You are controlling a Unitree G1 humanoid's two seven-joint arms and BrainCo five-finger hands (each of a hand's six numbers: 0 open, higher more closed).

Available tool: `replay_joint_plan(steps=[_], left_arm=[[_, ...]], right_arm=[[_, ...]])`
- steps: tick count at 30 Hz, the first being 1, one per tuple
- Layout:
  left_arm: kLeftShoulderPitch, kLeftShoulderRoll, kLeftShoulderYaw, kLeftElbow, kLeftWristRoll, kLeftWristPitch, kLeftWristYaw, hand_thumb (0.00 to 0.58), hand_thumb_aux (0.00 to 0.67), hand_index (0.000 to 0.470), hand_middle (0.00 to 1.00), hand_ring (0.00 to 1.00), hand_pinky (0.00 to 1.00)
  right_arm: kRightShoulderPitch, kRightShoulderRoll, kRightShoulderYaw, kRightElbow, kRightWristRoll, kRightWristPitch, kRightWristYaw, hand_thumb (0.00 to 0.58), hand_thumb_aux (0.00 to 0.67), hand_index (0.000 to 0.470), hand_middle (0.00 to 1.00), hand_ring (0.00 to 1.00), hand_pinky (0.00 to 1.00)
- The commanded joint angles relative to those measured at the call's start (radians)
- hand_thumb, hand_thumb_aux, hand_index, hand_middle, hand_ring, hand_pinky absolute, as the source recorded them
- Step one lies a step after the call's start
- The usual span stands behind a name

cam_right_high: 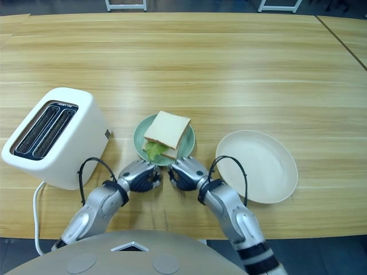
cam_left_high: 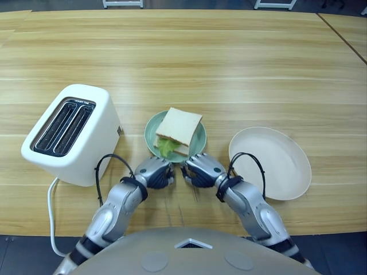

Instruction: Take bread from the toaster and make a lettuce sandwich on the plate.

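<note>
A sandwich [cam_left_high: 179,130] of two white bread slices with green lettuce [cam_left_high: 166,146] sticking out at its near edge lies on a small green plate [cam_left_high: 200,139]. The white toaster [cam_left_high: 71,133] stands to the left, both slots dark with no bread showing. My left hand [cam_left_high: 153,173] rests on the table just in front of the green plate's near-left rim, fingers curled, holding nothing. My right hand [cam_left_high: 202,171] rests close beside it at the near-right rim, also curled and holding nothing.
A larger cream plate [cam_left_high: 269,162] lies to the right of the green one, bare. The toaster's white cord [cam_left_high: 50,215] runs off the table's near edge at the left. Bare wooden tabletop [cam_left_high: 189,57] stretches beyond the plates.
</note>
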Motion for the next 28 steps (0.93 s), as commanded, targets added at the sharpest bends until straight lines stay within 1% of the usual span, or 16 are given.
replay_joint_plan(steps=[1,4,7,8,9,10,11,12,13,14,16,18,21,23,26,28], left_arm=[[-0.12,-0.042,0.027,0.199,-0.018,0.052,0.066,0.58,0.67,0.47,1.0,1.0,1.0],[-0.172,-0.04,0.04,0.237,-0.056,0.047,0.087,0.58,0.67,0.47,1.0,1.0,1.0],[-0.109,-0.002,0.05,0.115,-0.122,0.027,0.046,0.58,0.665,0.466,1.0,1.0,1.0],[-0.071,0.013,0.058,0.056,-0.156,0.014,0.033,0.574,0.604,0.424,1.0,1.0,1.0],[-0.025,0.028,0.071,-0.011,-0.192,0.0,0.03,0.546,0.507,0.356,1.0,1.0,1.0],[0.024,0.036,0.085,-0.07,-0.229,-0.01,0.034,0.395,0.292,0.205,1.0,1.0,1.0],[0.076,0.039,0.1,-0.128,-0.278,-0.029,0.044,0.0,0.0,0.0,0.96,0.96,0.96],[0.122,0.036,0.115,-0.179,-0.335,-0.045,0.05,0.0,0.0,0.0,0.19,0.19,0.19],[0.158,0.032,0.132,-0.221,-0.398,-0.071,0.06,0.0,0.0,0.0,0.0,0.0,0.0],[0.18,0.022,0.152,-0.256,-0.459,-0.098,0.073,0.0,0.0,0.0,0.0,0.0,0.0],[0.185,-0.023,0.203,-0.3,-0.593,-0.115,0.087,0.0,0.0,0.0,0.0,0.0,0.0],[0.137,-0.068,0.247,-0.308,-0.686,-0.111,0.104,0.0,0.0,0.0,0.0,0.0,0.0],[0.036,-0.127,0.284,-0.268,-0.774,-0.074,0.119,0.0,0.0,0.0,0.0,0.0,0.0],[-0.007,-0.161,0.292,-0.228,-0.78,-0.055,0.153,0.0,0.0,0.0,0.0,0.0,0.0],[0.043,-0.214,0.261,-0.245,-0.786,-0.031,0.208,0.0,0.0,0.0,0.0,0.0,0.0],[0.108,-0.216,0.226,-0.269,-0.791,-0.051,0.22,0.0,0.0,0.0,0.0,0.0,0.0]], right_arm=[[-0.125,0.033,0.031,0.193,-0.046,0.067,-0.075,0.58,0.67,0.47,1.0,1.0,1.0],[-0.171,0.032,0.042,0.236,-0.04,0.092,-0.102,0.58,0.67,0.47,1.0,1.0,1.0],[-0.139,0.009,0.024,0.168,-0.002,0.106,-0.1,0.58,0.67,0.47,1.0,1.0,1.0],[-0.115,0.005,0.003,0.132,0.029,0.109,-0.102,0.58,0.67,0.47,1.0,1.0,1.0],[-0.084,0.007,-0.027,0.089,0.073,0.111,-0.107,0.58,0.67,0.47,1.0,1.0,1.0],[-0.051,0.013,-0.06,0.042,0.121,0.115,-0.119,0.559,0.541,0.38,1.0,1.0,1.0],[-0.013,0.03,-0.101,-0.013,0.189,0.115,-0.133,0.164,0.102,0.072,0.89,0.89,0.89],[0.019,0.051,-0.139,-0.063,0.256,0.109,-0.156,0.0,0.0,0.0,0.58,0.58,0.58],[0.045,0.073,-0.17,-0.105,0.329,0.096,-0.171,0.0,0.0,0.0,0.15,0.15,0.15],[0.064,0.095,-0.196,-0.138,0.396,0.078,-0.189,0.0,0.0,0.0,0.0,0.0,0.0],[0.078,0.135,-0.235,-0.176,0.504,0.048,-0.224,0.0,0.0,0.0,0.0,0.0,0.0],[0.063,0.173,-0.264,-0.177,0.59,0.021,-0.254,0.0,0.0,0.0,0.0,0.0,0.0],[0.035,0.211,-0.279,-0.168,0.674,0.007,-0.268,0.0,0.0,0.0,0.0,0.0,0.0],[0.02,0.234,-0.267,-0.166,0.707,0.014,-0.267,0.0,0.0,0.0,0.0,0.0,0.0],[0.033,0.266,-0.247,-0.158,0.749,0.007,-0.269,0.0,0.0,0.0,0.0,0.0,0.0],[0.064,0.289,-0.246,-0.165,0.773,0.006,-0.281,0.0,0.0,0.0,0.0,0.0,0.0]])
